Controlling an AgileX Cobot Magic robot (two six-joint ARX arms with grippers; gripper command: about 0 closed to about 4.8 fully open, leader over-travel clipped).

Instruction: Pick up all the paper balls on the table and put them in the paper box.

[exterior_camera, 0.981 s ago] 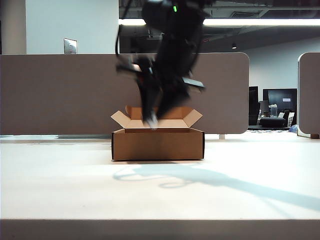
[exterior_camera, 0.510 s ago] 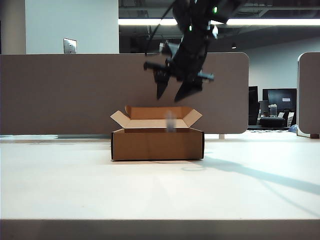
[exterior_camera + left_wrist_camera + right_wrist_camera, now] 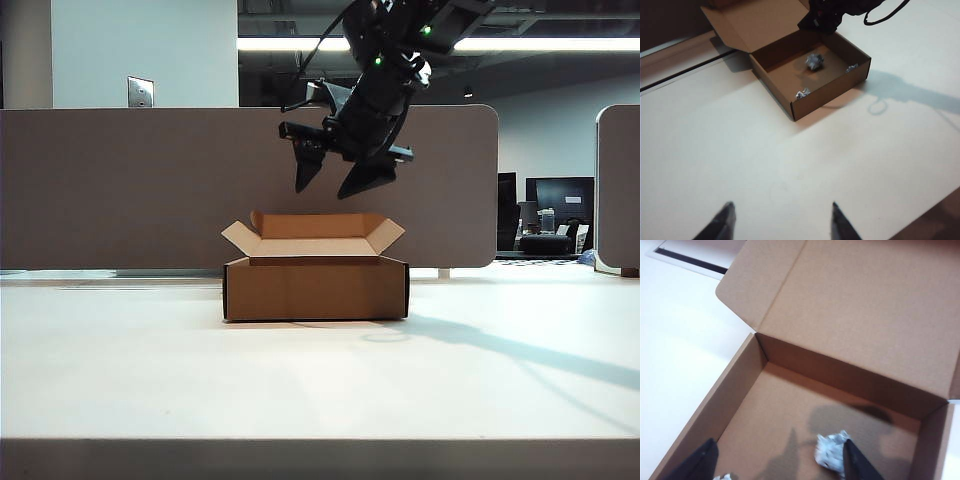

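Tabletop (image 3: 150, 370), plain white, is backed by a grey-brown partition (image 3: 120, 190). At frame centre the paper box (image 3: 316, 288) is seen, flaps spread; three paper balls (image 3: 814, 61) lie inside. Above it the right gripper (image 3: 335, 180) is held spread wide, empty. The left gripper (image 3: 781, 222), likewise wide, is seen over bare table.

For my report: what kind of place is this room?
Probably an office used as a robot test area: grey-brown partition panels, ceiling strip lights, and a desk with a monitor behind the white table.
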